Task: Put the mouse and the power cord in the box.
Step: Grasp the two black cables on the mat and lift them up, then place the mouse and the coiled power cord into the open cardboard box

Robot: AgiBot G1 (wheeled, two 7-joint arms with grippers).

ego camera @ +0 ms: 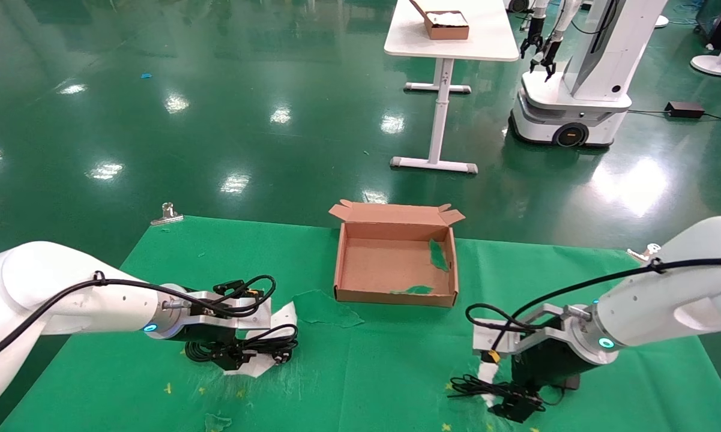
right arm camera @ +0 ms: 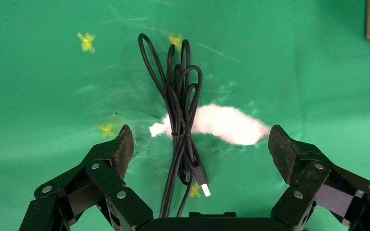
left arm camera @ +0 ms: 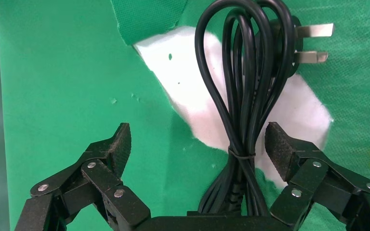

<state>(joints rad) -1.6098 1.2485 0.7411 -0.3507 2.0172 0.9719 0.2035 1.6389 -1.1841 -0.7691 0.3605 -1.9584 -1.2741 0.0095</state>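
The shallow cardboard box (ego camera: 375, 267) stands open at the table's far middle, with green scraps inside. The power cord (ego camera: 267, 347) lies coiled on a white tear in the cloth at the near left. My left gripper (ego camera: 240, 359) is low over it and open. In the left wrist view the cord (left arm camera: 243, 86) runs between the spread fingers of the left gripper (left arm camera: 198, 142), untouched. At the near right, my right gripper (ego camera: 516, 409) is open over the mouse's thin cable bundle (ego camera: 471, 387). The bundle (right arm camera: 178, 110) lies between the fingers of the right gripper (right arm camera: 201, 142). The mouse body (ego camera: 569, 382) is mostly hidden behind the gripper.
A loose green scrap (ego camera: 321, 309) lies before the box. Metal clamps (ego camera: 168, 213) (ego camera: 648, 252) hold the cloth at the far corners. Beyond the table stand a white table (ego camera: 486, 42) with a brown box (ego camera: 447, 24) and another robot (ego camera: 576, 78).
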